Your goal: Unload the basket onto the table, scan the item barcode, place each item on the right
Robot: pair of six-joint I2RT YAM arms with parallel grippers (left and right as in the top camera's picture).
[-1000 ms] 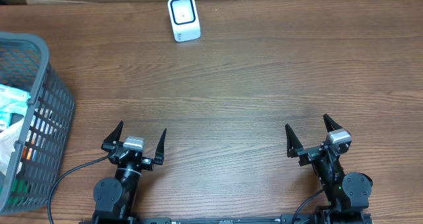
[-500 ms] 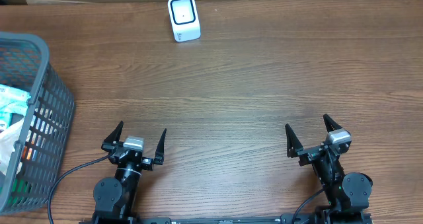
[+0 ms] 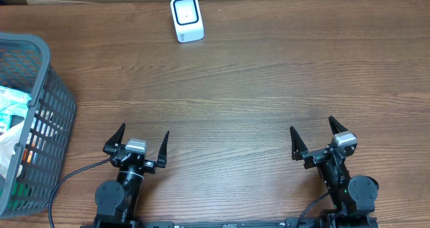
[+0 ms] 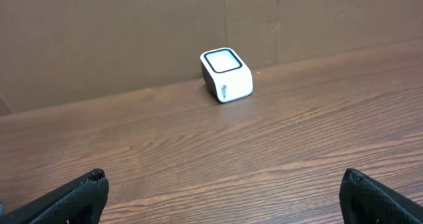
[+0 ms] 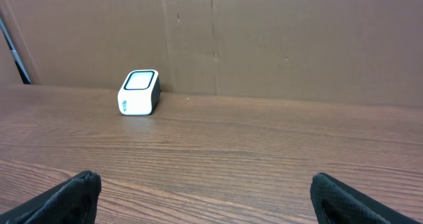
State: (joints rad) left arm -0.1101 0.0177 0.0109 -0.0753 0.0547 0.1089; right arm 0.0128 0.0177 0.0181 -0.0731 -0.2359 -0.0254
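Observation:
A small white barcode scanner (image 3: 187, 19) with a dark-rimmed window stands at the far edge of the wooden table; it also shows in the left wrist view as the scanner (image 4: 227, 74) and in the right wrist view as the scanner (image 5: 139, 92). Packaged items (image 3: 12, 120) lie inside a grey basket (image 3: 57, 97) at the left edge; no barcode is visible. My left gripper (image 3: 143, 139) rests open near the front edge, left of centre, with nothing between its fingers. My right gripper (image 3: 314, 135) rests open at the front right, also holding nothing.
A brown cardboard wall (image 5: 264, 32) runs along the back of the table behind the scanner. A black cable (image 3: 70, 177) curls from the left gripper toward the basket.

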